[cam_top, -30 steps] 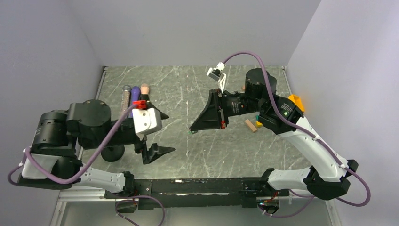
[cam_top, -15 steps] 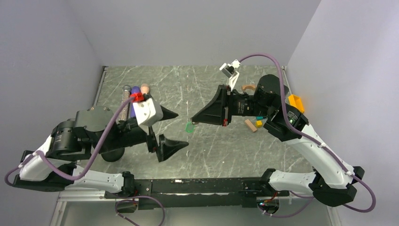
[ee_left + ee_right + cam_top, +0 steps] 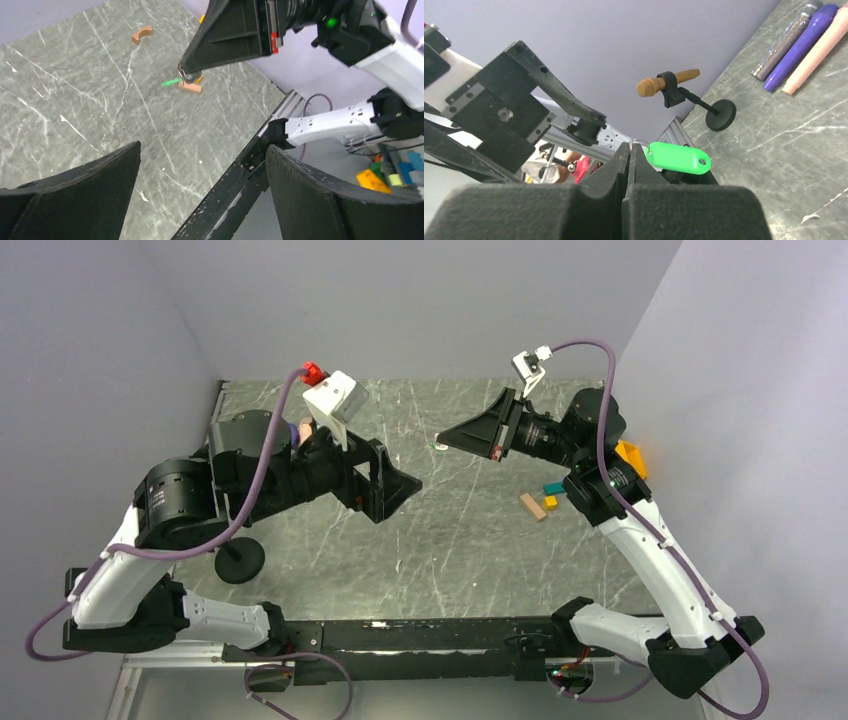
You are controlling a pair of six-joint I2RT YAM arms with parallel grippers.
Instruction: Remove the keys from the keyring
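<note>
Most of the keyring (image 3: 639, 141) hidden within the pinching right hand (image 3: 629, 149), perhaps one wire sliver out.

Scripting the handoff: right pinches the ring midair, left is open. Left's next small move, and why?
Probably ease the left gripper forward to bracket the green tag. The right gripper is shut on the keyring, the tag sticks out free beside its tips, and the open left jaws face it with a gap between.

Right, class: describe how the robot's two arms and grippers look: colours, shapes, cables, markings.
The left arm and right arm have white links and black cylindrical joints, each trailing a purple cable. The left gripper and right gripper have broad black wedge-shaped fingers. A green light glows on the right arm.
</note>
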